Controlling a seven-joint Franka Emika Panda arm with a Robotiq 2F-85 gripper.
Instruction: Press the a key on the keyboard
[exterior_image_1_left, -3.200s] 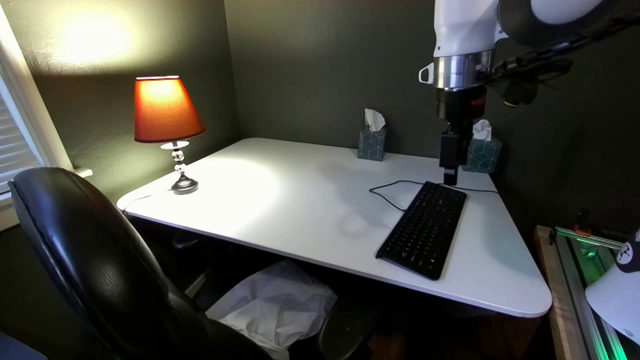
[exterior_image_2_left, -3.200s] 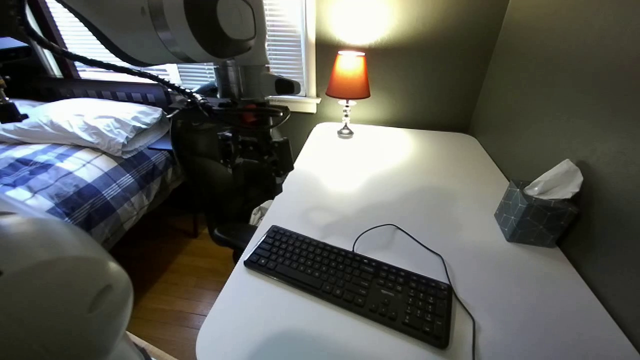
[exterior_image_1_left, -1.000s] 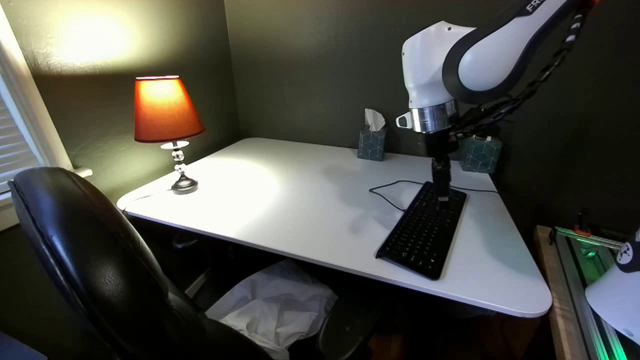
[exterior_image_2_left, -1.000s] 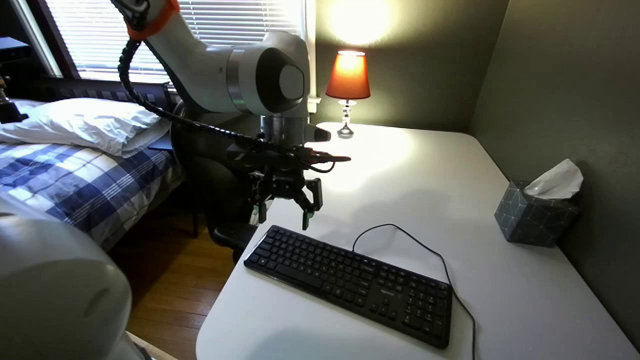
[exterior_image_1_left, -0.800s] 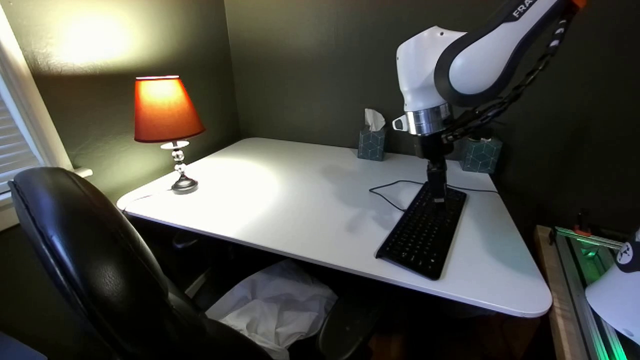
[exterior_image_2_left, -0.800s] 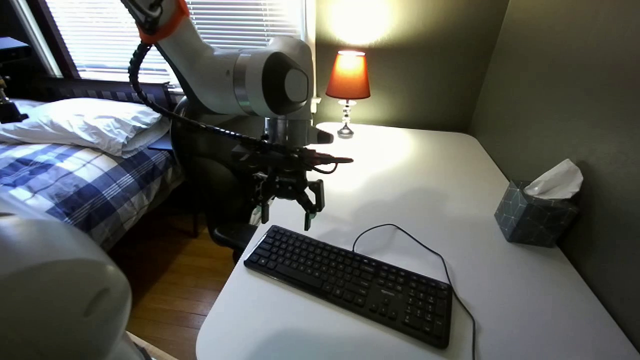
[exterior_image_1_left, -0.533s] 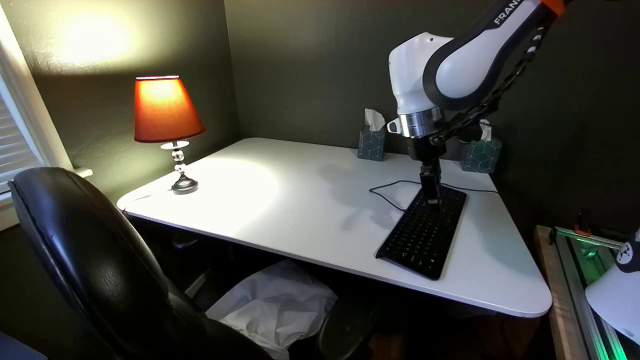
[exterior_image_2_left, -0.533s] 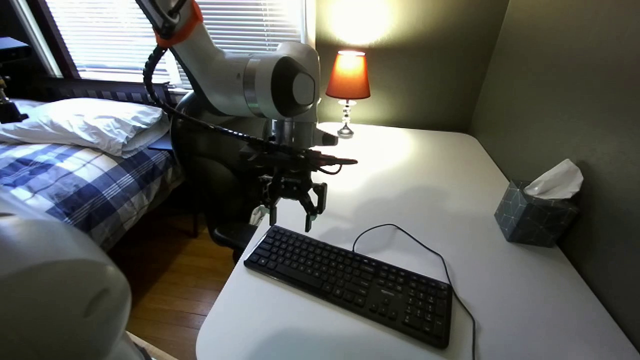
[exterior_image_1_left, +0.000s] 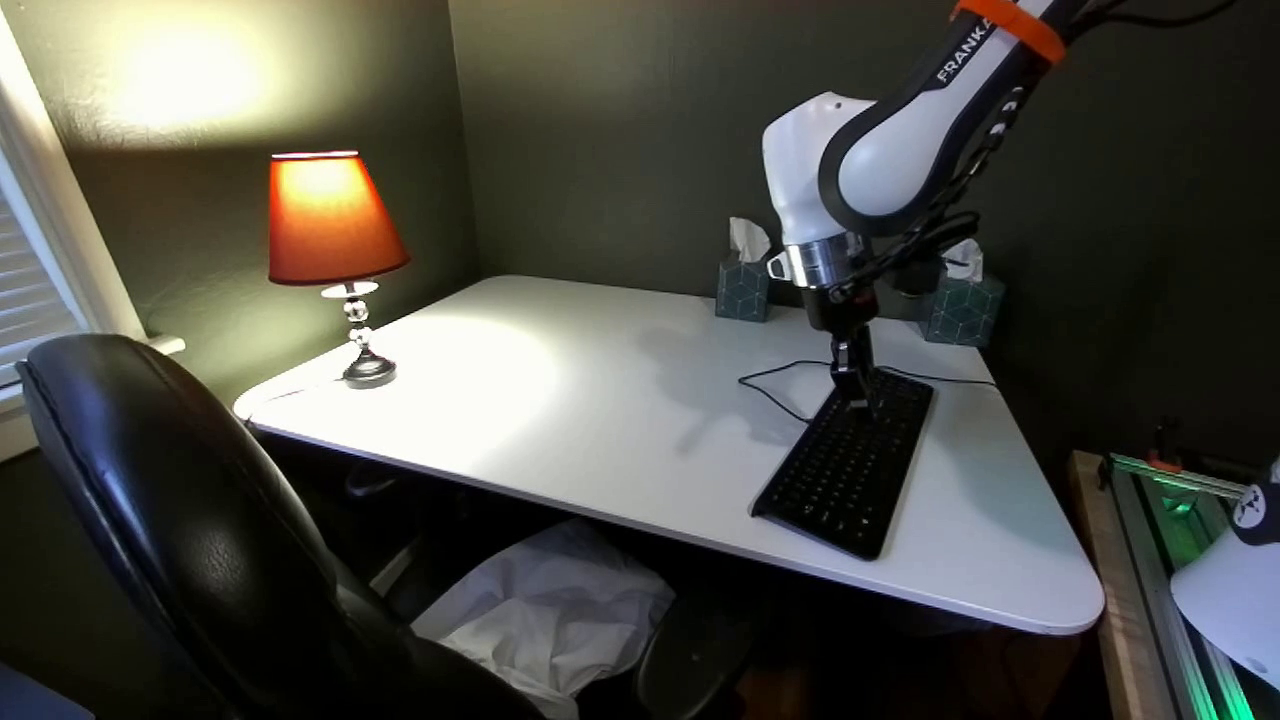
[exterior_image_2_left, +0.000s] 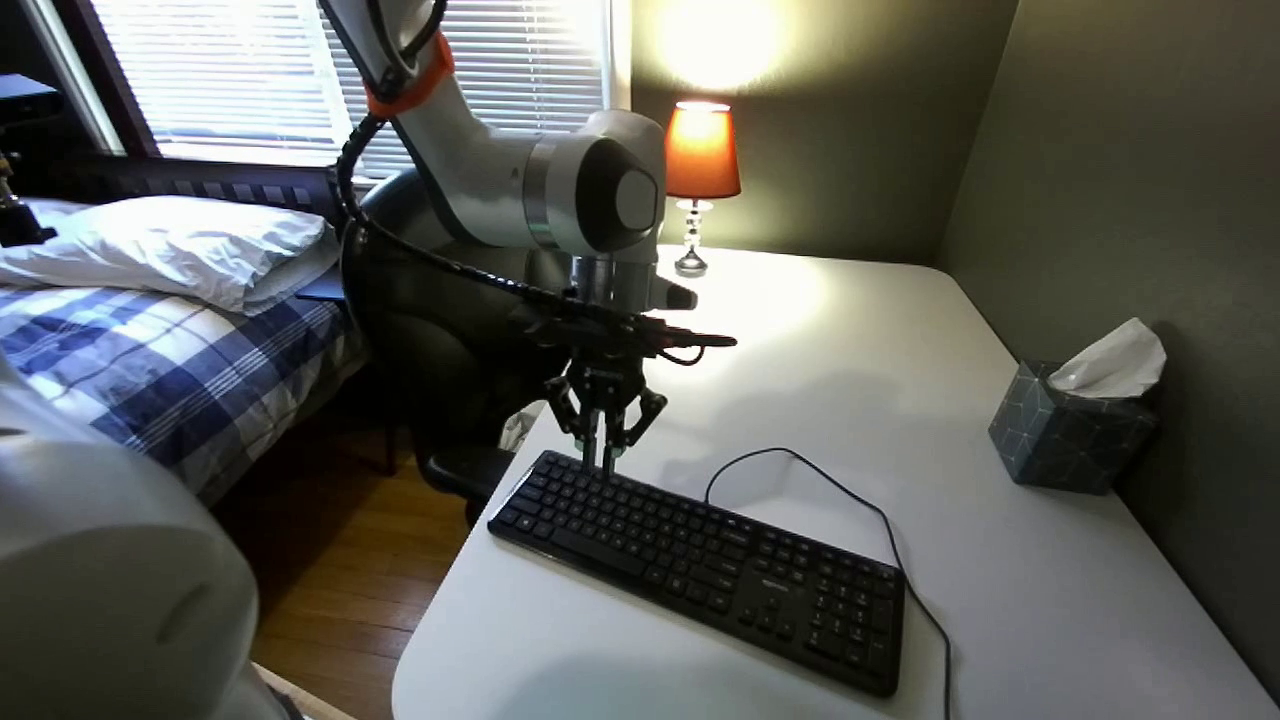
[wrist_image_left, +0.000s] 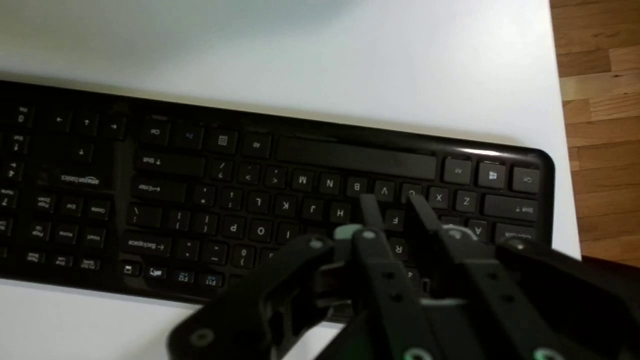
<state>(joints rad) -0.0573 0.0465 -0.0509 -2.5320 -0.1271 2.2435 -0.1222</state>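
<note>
- Gripper (exterior_image_2_left: 598, 472) points down over the lettered part of the keyboard (exterior_image_2_left: 700, 575); its fingers (wrist_image_left: 371, 212) stand nearly together, a narrow gap between them and nothing held.
- Keyboard lies flat on the white desk (exterior_image_1_left: 600, 400), the end with the A key (wrist_image_left: 478, 230) close to the desk's edge.
- Aim, in the wrist view: the F key (wrist_image_left: 394, 220) shows in the gap between the fingertips, while the A key sits outside that gap, just beside one finger.
- Done, as I judge it: the gripper is over the correct end of the keyboard, and the fingers are close enough to work almost as a single pressing tip.
- Left, probably: a small shift toward the A key, then lowering, the press itself and a lift away.
- Contact: I cannot tell whether the fingertips touch any key; none looks pushed down, so the press seems not yet made.
</note>
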